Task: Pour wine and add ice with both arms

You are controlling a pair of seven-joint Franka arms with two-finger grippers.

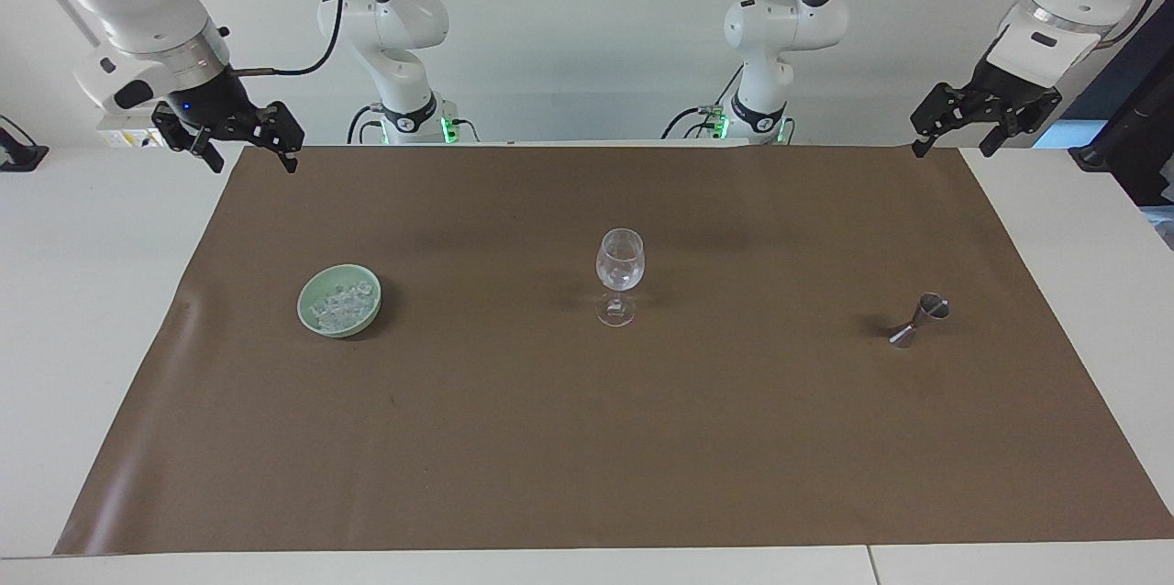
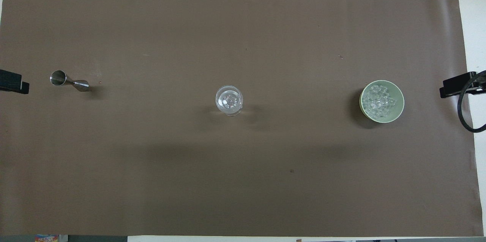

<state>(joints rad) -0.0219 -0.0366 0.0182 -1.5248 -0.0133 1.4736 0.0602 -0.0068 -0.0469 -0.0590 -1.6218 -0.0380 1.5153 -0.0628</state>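
Right gripper (image 1: 246,149): we see it raised over the brown mat (image 1: 587,438) at the right arm's end, about midway along that end; its fingers stand well apart and hold nothing.
Left gripper (image 1: 954,136): we see it raised over the mat at the left arm's end, also about midway along that end; fingers spread wide, nothing between them.
Wine glass (image 1: 620,276): upright near the middle of the mat, between the bowl and the jigger; we make out a few clear pieces inside it from overhead, but cannot tell whether there is liquid.
Bowl (image 1: 308,295): pale green, toward the right arm's end of the mat, about level with the glass.
Ice (image 1: 341,303): a whitish, glassy heap of cubes lying in the bowl.
Jigger (image 1: 920,319): metal, double-coned, standing toward the left arm's end of the mat; we see it about level with the glass, well apart from it.
Table (image 1: 83,292): white, showing around the mat's edges.
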